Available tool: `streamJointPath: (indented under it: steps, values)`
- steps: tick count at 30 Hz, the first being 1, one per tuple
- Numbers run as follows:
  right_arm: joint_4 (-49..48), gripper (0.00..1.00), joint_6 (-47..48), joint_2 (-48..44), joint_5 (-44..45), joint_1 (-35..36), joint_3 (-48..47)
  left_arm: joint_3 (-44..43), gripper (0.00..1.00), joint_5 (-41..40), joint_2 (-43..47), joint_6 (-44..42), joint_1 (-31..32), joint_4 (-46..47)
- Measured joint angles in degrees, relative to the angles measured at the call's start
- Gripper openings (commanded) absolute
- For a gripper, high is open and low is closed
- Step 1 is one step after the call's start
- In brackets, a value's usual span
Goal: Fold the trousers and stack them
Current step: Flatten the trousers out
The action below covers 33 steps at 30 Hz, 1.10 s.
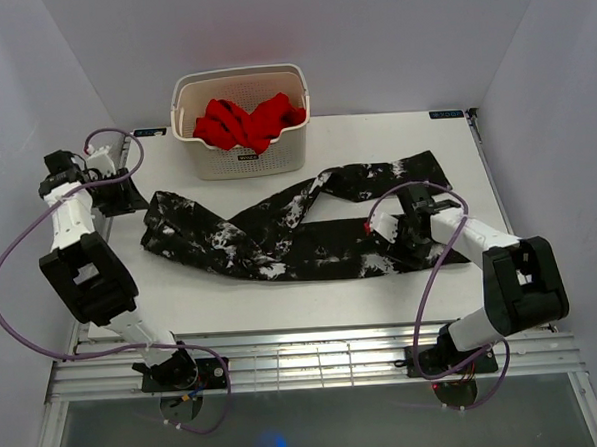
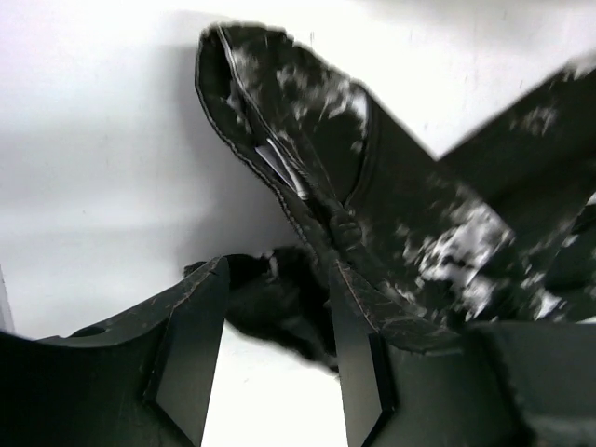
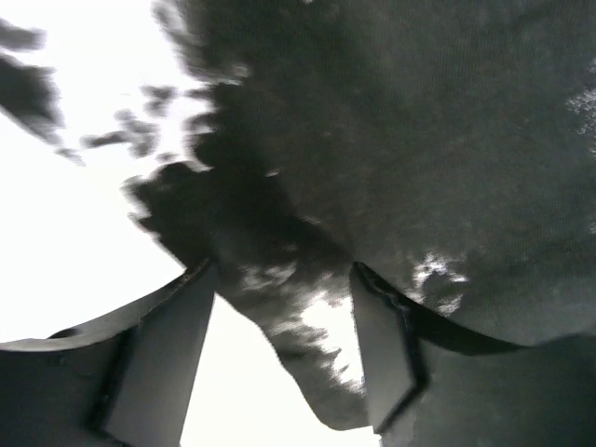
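**Top external view.** The trousers [image 1: 279, 230] lie spread on the table [image 1: 283, 304], with their long axis running left to right. The waist end is at the left. The two legs split toward the right, one angled to the far right and one along the near side. The left gripper [image 1: 129, 197] sits at the waist end, just beside the fabric edge. The right gripper [image 1: 391, 231] is over the near leg, close to its cuff end. Each arm is therefore nearer to one end of the garment. The fabric is black with white speckles, rumpled, and not yet folded. At the far side, a basket [image 1: 245, 161] holds a red garment [image 1: 248, 121], apart from the trousers.

**Left wrist view.** The left gripper [image 2: 277, 275] has its jaws spread. A lump of the trousers [image 2: 400, 214] lies in the gap. The waistband [image 2: 279, 168] runs away from the jaws toward the far side, standing up in a loop. The jaws are not pressed onto the cloth.

**Right wrist view.** The right gripper [image 3: 279, 279] also has its jaws spread. A narrow tongue of the trousers [image 3: 419, 140] lies between them, and the bulk of the leg lies beyond and to the right. The picture is blurred, so contact with the cloth cannot be judged.
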<state>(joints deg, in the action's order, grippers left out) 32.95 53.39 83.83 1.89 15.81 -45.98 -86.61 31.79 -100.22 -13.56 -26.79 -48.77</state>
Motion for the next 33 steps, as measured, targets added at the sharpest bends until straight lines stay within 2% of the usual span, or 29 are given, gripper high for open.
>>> streamJointPath:
  steps: [4,8,12,17,23,28,33]
  values:
    - [8.2,0.72,-2.2,1.5,-6.1,0.0,-9.3,3.1,0.57,4.2,-2.4,-9.8,-1.6,-2.8]
    - [8.6,0.73,-5.3,4.3,-11.5,1.9,-23.5,6.0,0.56,8.4,-9.8,-15.1,-1.3,-4.2]
    - [6.8,0.73,-10.2,10.5,-15.6,7.8,-35.0,6.3,0.55,12.0,-15.5,-16.2,-1.2,-4.8]
    - [-1.4,0.72,-17.4,16.1,-17.0,18.0,-36.4,7.7,0.56,14.2,-12.8,-13.7,-1.5,-1.8]
    - [-9.1,0.7,-24.0,25.8,-15.3,27.6,-41.9,10.5,0.6,14.8,-6.3,-5.3,-3.3,7.6]
    - [-15.6,0.66,-25.9,32.7,-8.2,30.0,-44.2,9.8,0.62,12.7,-6.8,1.0,-3.8,15.3]
    - [-20.7,0.68,-24.3,34.2,0.1,29.6,-41.5,3.9,0.62,8.3,-14.0,4.2,-2.3,19.0]
